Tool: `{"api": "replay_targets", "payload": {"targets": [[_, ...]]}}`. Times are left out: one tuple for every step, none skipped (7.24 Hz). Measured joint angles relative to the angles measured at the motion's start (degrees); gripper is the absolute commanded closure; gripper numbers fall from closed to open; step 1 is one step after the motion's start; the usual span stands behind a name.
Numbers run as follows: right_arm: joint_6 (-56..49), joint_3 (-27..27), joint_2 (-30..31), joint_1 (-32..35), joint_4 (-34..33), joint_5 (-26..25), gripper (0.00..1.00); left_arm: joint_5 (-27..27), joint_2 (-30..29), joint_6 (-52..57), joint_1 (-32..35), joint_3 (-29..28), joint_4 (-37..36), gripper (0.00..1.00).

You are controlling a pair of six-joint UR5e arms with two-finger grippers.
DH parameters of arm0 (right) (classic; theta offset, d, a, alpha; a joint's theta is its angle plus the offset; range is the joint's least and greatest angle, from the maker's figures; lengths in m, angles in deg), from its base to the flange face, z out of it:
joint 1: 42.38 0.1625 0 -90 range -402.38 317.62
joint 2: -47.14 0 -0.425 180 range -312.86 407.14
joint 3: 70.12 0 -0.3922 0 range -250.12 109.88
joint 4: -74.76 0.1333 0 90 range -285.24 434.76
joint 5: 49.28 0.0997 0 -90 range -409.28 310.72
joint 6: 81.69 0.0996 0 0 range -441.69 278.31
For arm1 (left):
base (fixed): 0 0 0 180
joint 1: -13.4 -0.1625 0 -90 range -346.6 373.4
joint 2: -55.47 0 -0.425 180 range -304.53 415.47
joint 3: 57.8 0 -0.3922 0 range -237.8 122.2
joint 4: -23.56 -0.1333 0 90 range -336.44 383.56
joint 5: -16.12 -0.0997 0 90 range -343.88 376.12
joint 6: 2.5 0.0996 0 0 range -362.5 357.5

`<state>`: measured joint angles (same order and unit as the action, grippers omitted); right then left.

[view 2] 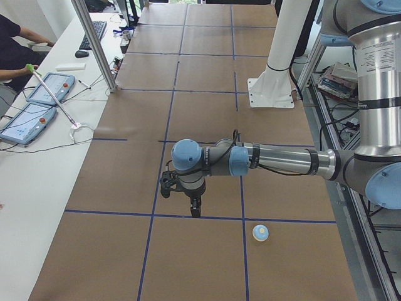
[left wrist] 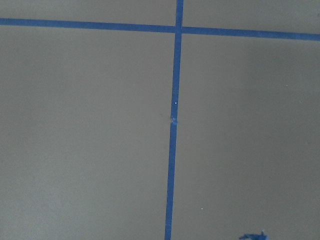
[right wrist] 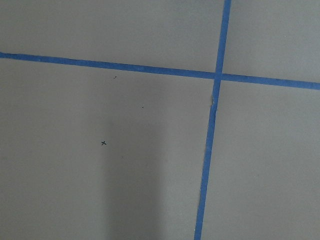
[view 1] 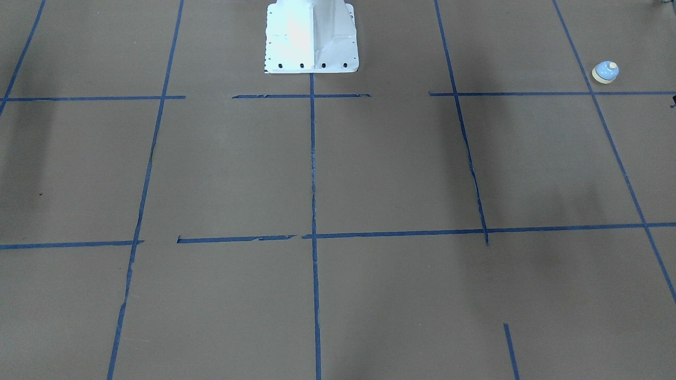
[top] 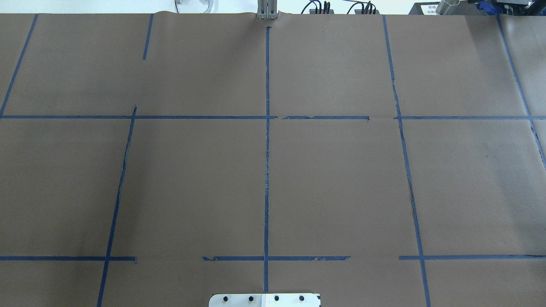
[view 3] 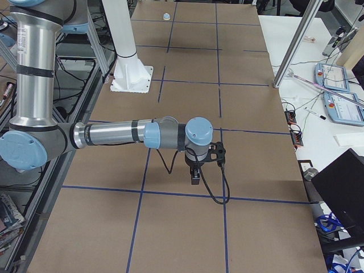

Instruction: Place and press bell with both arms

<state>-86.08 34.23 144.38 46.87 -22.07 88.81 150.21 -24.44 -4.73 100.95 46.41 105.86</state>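
bell (view 2: 260, 232) on counter (view 2: 207, 75), 4 o'clock of left gripper (view 2: 195, 210) | left gripper, right gripper (view 3: 195, 177): apart or together, cannot tell

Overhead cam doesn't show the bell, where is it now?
The bell stands on the table, toward the end on the robot's left. It is at top right in the front-facing view, beside a blue tape crossing.

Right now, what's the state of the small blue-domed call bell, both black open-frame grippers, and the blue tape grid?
small blue-domed call bell: upright on the brown table, nothing touching it.
left black open-frame gripper: pointing down over the table, apart from the bell; cannot tell whether open or shut.
right black open-frame gripper: pointing down, far from the bell; cannot tell whether open or shut.
blue tape grid: flat, torn in places.
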Motion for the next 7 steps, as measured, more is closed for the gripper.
{"api": "replay_targets", "payload": {"targets": [[0.0, 0.08, 0.16, 0.02, 0.04, -0.01, 0.0, -0.81, 0.6, 0.58, -0.12, 0.16, -0.02, 0.0], [0.02, 0.07, 0.14, 0.02, 0.07, -0.02, 0.0, -1.3, 1.25, 1.41, -0.21, 0.5, -0.03, 0.0], [0.06, 0.08, 0.12, 0.0, 0.11, -0.02, 0.0, -1.64, 1.58, 1.82, -0.24, 0.77, 0.14, 0.0], [0.08, 0.08, 0.13, -0.05, 0.13, -0.04, 0.0, -1.8, 1.52, 1.98, -0.3, 0.89, 0.48, 0.0], [0.07, 0.08, 0.13, -0.17, 0.14, -0.08, 0.0, -1.79, 1.25, 2.01, -0.31, 0.89, 0.64, 0.0], [0.05, 0.06, 0.14, -0.29, 0.14, -0.1, 0.0, -1.61, 1.14, 2.02, -0.31, 0.89, 0.71, 0.0], [0.05, 0.13, 0.14, -0.4, 0.17, -0.11, 0.0, -1.48, 1.35, 2.02, -0.29, 0.71, 0.76, 0.0]]}}
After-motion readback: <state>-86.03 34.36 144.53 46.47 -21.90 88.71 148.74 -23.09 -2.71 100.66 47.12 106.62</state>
